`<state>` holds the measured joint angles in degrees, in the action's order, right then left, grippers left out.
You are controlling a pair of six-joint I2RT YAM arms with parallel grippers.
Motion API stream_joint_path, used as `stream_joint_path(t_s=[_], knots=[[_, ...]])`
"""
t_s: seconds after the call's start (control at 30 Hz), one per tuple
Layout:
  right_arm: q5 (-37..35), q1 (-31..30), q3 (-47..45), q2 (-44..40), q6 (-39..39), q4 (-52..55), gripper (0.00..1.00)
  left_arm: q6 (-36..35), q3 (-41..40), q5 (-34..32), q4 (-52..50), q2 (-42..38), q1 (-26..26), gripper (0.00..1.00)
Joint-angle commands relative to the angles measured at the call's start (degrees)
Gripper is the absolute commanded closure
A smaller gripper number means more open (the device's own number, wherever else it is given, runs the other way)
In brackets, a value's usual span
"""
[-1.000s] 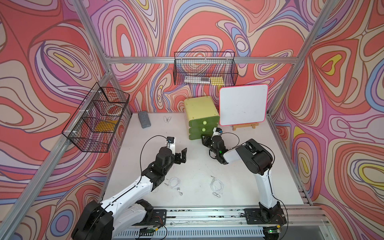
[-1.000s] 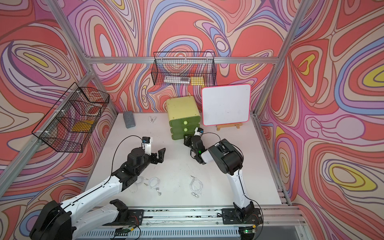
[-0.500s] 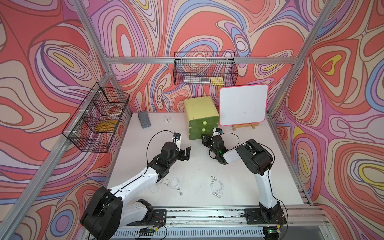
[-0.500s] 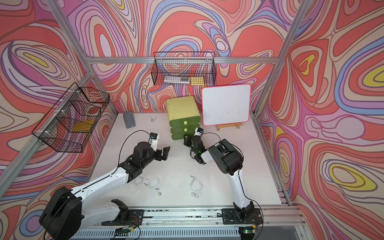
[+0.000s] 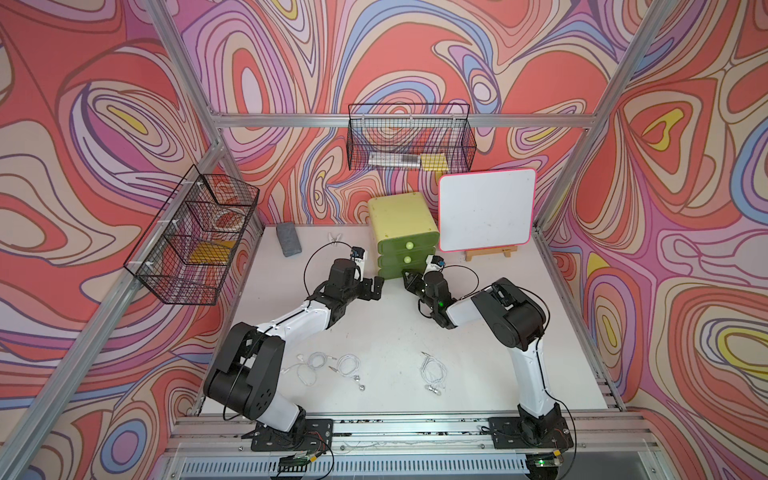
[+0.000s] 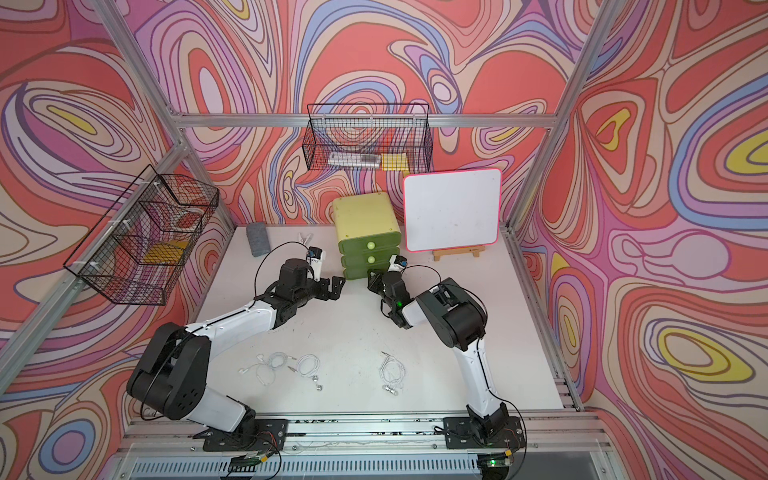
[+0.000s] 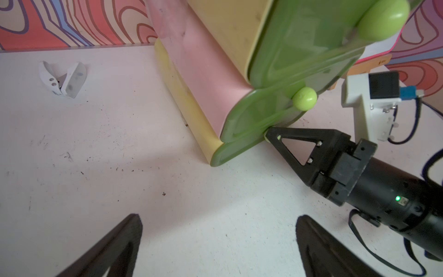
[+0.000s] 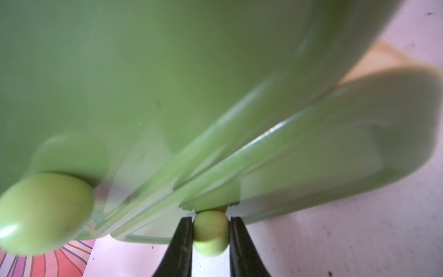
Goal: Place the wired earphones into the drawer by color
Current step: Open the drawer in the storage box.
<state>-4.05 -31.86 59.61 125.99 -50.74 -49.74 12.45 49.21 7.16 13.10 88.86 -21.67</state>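
Note:
The yellow-green drawer unit (image 5: 402,222) stands at the back of the table with three green drawers. My right gripper (image 8: 211,218) is shut on the bottom drawer's round green knob (image 8: 211,236), low at the unit's front (image 5: 405,276). My left gripper (image 7: 219,217) is open and empty. It hovers over bare table just left of the unit's front corner (image 5: 376,286). Three white coils of wired earphones lie near the table's front edge: two at the left (image 5: 316,361) (image 5: 349,366) and one at the right (image 5: 432,372), far behind both grippers.
A whiteboard on a wooden easel (image 5: 486,210) stands right of the drawer unit. A grey block (image 5: 287,238) and a white clip (image 5: 336,237) lie at the back left. Wire baskets hang on the back wall (image 5: 409,143) and left wall (image 5: 195,241).
My left arm has reached forward and right, bringing its open gripper close to the drawer unit. The right gripper has stayed on the knob.

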Motion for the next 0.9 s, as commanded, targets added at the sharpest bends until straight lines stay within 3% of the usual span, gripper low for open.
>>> stream_joint_path(t_s=[0.0,0.33,0.87], knots=[[0.1,-0.22,-0.45,-0.84,-0.59,2.22,0.8,-0.24,2.64,3.03,1.56,1.59,1.09,0.01],[0.16,-0.22,-0.73,-1.53,-0.59,2.45,0.81,0.0,7.1,3.67,4.44,7.56,1.48,0.01],[0.89,-0.22,-0.97,-2.68,-0.76,2.79,0.81,1.16,6.96,-3.77,15.75,12.2,1.52,0.01]])
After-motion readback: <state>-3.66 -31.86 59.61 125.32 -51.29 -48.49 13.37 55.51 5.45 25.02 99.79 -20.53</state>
